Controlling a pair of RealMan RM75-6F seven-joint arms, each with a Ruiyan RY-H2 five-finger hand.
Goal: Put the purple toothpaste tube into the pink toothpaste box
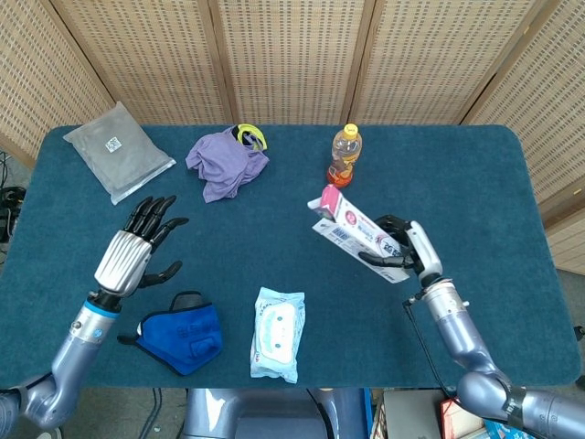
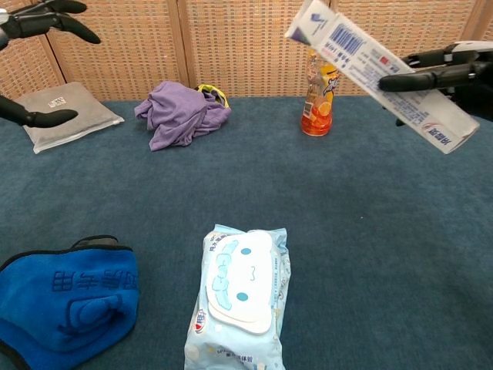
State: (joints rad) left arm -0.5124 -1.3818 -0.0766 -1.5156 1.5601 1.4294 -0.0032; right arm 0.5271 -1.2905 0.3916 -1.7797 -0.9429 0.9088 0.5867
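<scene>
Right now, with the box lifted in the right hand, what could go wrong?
1. The right hand holds the pink toothpaste box only near its lower end, tilted in the air, so it may slip or swing.
2. The raised end of the box is close to the orange drink bottle; a sweep could topple it.
3. The left hand is far away and empty, so it cannot steady the box.

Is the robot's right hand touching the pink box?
Touching. In the chest view the fingers of the right hand lie right across the pink box, holding it tilted in the air above the table.
</scene>
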